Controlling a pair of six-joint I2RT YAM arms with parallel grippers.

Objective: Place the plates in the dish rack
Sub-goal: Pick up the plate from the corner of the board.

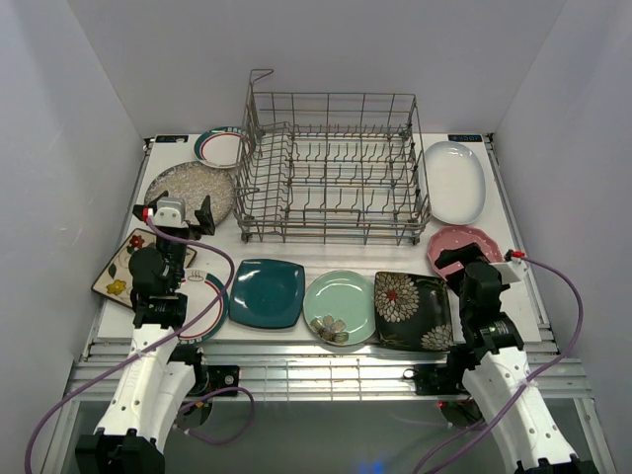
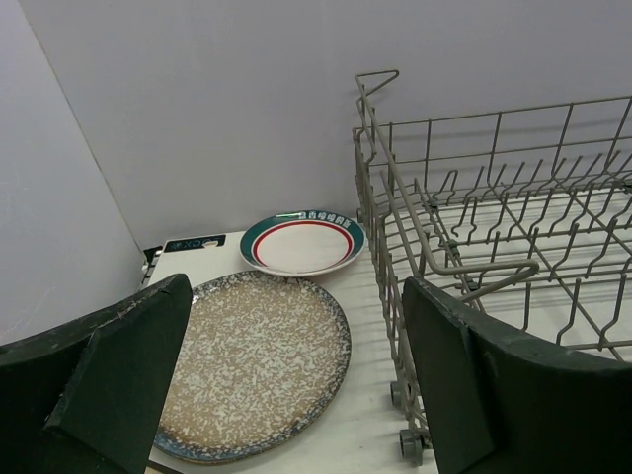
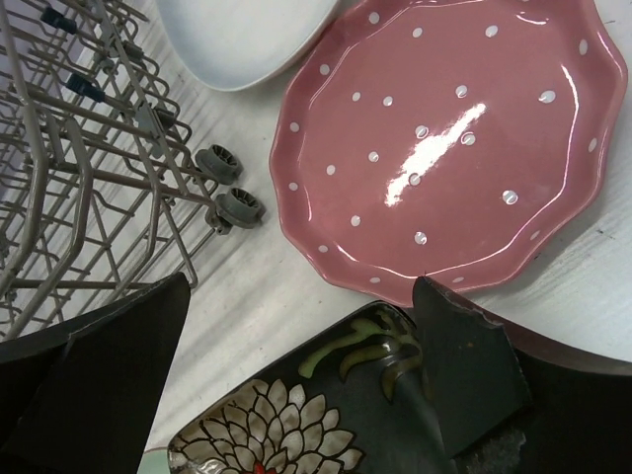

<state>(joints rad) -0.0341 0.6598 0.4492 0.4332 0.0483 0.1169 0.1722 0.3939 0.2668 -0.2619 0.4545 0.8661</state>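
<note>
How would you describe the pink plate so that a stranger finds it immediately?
Start at the grey wire dish rack. Just off its near right corner, in front of the white oval plate, lies the pink plate. Only it has a wavy rim and small white dots.

In the top view, the left arm (image 1: 158, 276) covers one corner of the cream flowered square plate (image 1: 117, 267) and most of the rimmed plate (image 1: 216, 296) at the near left edge of the table (image 1: 326, 255). The right gripper (image 1: 465, 259) hides the near part of the pink scalloped plate (image 1: 462, 238). The marks (image 1: 333, 331) on the mint round plate (image 1: 341, 299) form a flower design. In the right wrist view, the top edge cuts off the white oval plate (image 3: 247, 39), and the bottom edge cuts off the black floral square plate (image 3: 296, 415).
</note>
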